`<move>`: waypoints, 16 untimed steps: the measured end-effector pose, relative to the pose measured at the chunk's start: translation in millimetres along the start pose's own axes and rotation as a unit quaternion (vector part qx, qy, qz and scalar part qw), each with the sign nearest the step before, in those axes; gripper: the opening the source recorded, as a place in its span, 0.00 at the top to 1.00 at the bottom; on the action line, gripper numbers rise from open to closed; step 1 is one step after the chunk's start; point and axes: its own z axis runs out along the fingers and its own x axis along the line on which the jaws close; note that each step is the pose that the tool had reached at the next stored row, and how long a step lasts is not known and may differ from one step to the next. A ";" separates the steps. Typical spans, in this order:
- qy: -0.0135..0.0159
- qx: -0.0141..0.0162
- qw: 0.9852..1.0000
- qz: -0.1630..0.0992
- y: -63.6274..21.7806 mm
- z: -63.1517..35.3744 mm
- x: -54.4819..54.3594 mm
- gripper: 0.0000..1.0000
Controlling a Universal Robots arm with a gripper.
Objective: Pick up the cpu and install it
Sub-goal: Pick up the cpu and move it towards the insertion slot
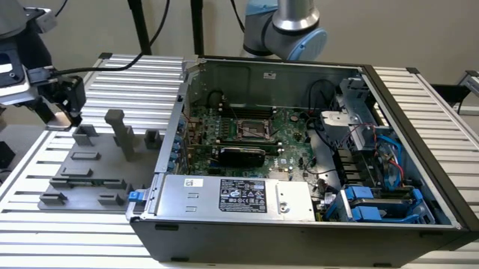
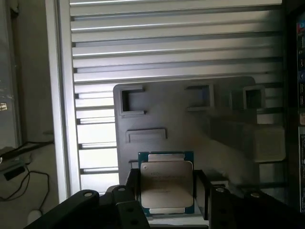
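**Ribbed table, cpu in the gripper**

On the table stand an open computer case and, at the exterior view's left, a grey fixture tray. The gripper hangs above that tray, jaws closed on the cpu's two opposite edges, metal plate facing the wrist camera.

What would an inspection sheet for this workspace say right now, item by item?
Surface: slatted metal table holding an open computer case.
Job's things: cpu held over the grey fixture tray; socket inside the case.
Clutter: grey blocks standing on the tray.
Gripper: gripper shut on the cpu.
Cables: black cable at the gripper; blue wires in the case.
Surroundings: arm base and black stands behind the case.
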 end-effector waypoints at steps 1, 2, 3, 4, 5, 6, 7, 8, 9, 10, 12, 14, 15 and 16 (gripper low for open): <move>0.000 0.000 1.000 0.000 0.3 -4.5 -1.7 0.45; 0.000 0.000 1.000 -0.001 0.6 -9.1 -3.6 0.45; 0.000 0.000 1.000 -0.001 0.9 -13.6 -5.5 0.45; 0.001 0.000 1.000 -0.002 1.2 -18.1 -7.8 0.45; 0.001 0.000 1.000 -0.003 1.5 -22.5 -10.5 0.45; 0.001 0.000 1.000 -0.003 1.9 -27.0 -13.6 0.45; 0.002 0.000 1.000 -0.004 2.3 -31.4 -16.9 0.45; 0.002 0.000 1.000 -0.005 2.7 -35.9 -20.5 0.45; 0.003 0.000 1.000 -0.005 3.2 -40.7 -24.7 0.45; 0.004 0.000 1.000 -0.006 3.6 -45.1 -28.8 0.45; 0.005 0.000 1.000 -0.006 4.6 -54.1 -37.7 0.45; 0.007 0.000 1.000 -0.007 5.5 -63.1 -46.9 0.45; 0.007 0.000 1.000 -0.007 6.0 -67.4 -51.4 0.45; 0.008 0.000 1.000 -0.007 6.4 -71.3 -55.9 0.45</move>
